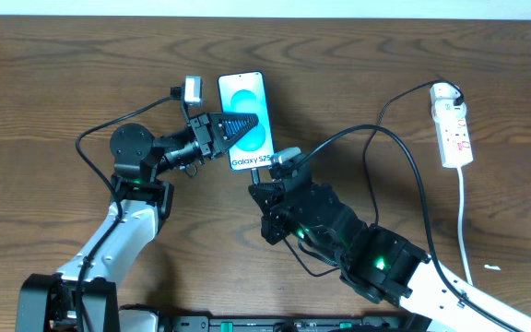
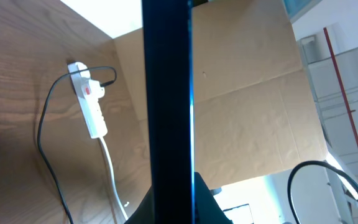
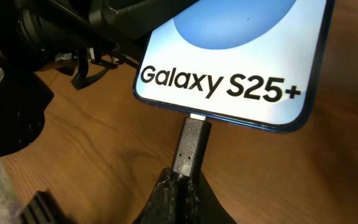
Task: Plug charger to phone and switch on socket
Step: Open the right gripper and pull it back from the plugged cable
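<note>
The left gripper [image 1: 238, 129] is clamped on the Galaxy S25+ phone [image 1: 244, 92], and the right gripper [image 3: 180, 180] is pinched tight on the charger [image 3: 190, 146] plug tip at the phone's bottom port.

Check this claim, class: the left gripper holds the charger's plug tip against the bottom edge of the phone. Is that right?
No. It is the right gripper that holds the charger's plug tip against the bottom edge of the phone, as the right wrist view shows.

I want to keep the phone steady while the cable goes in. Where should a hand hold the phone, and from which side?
Pinch the phone across its flat faces at the left long edge, coming from the left, as the left hand does. It is thin, and the bottom edge must stay free: there the right hand holds the charger plug.
</note>
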